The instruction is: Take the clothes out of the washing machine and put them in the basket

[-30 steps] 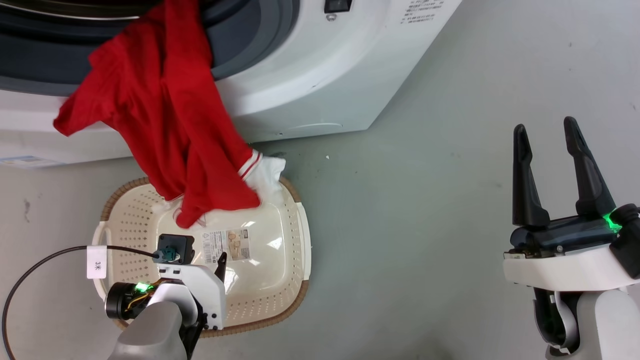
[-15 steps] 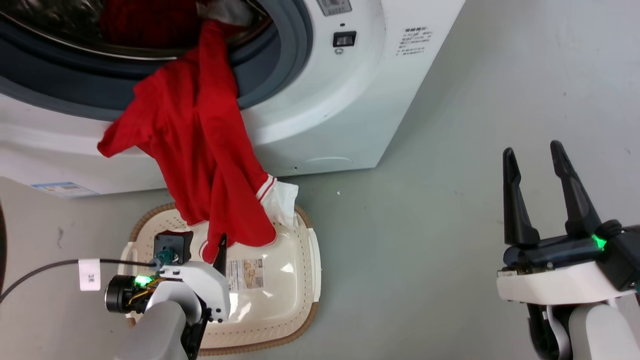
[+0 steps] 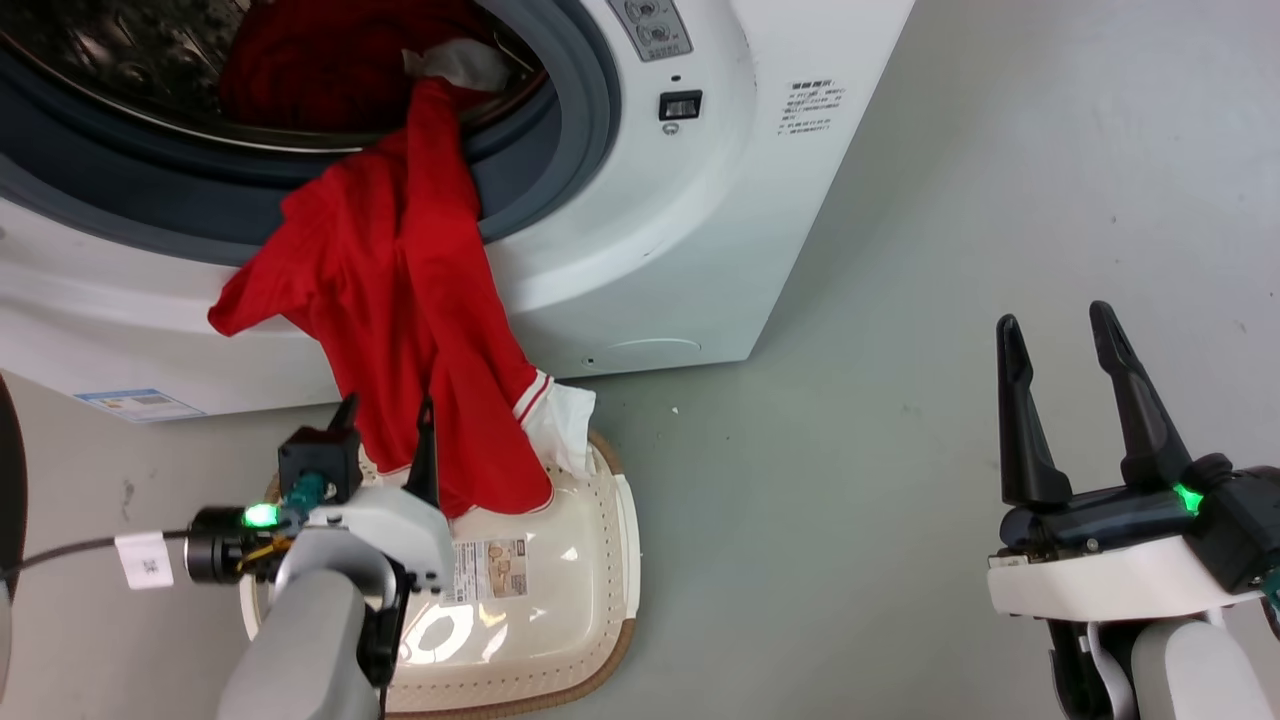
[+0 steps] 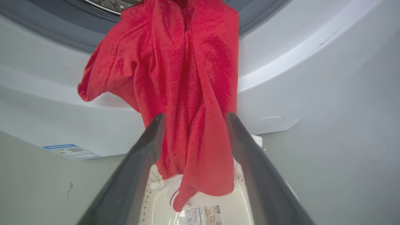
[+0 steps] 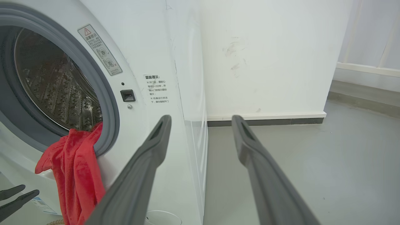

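Fingers (image 4: 147, 143) of my left gripper (image 4: 195, 115) stand apart and empty, with the red garment (image 4: 187, 78) hanging in line between them; from the wrist view I cannot tell whether the cloth is already inside the gap or just beyond the tips. That garment is draped out of the washing machine (image 3: 650, 250) over the grey seal (image 3: 560, 130), its top end up in the drum and its lower end, with a white cloth (image 3: 570, 420) beside it, resting in the back of the basket (image 3: 610, 560). More red clothes (image 3: 330, 60) lie in the drum right behind it. My worry is a low grip: if I close on a thin fold near the hem, it may slip out as I pull, or the weight above may slide down and land on the floor (image 3: 850, 450) between machine and basket. A hard tug could also drag the tangled load over the seal and spill it wide. The basket looks light, so my forearm above it might nudge it away. My right gripper (image 3: 1052, 318) hangs spread and empty over bare floor, well apart, too far to catch anything.
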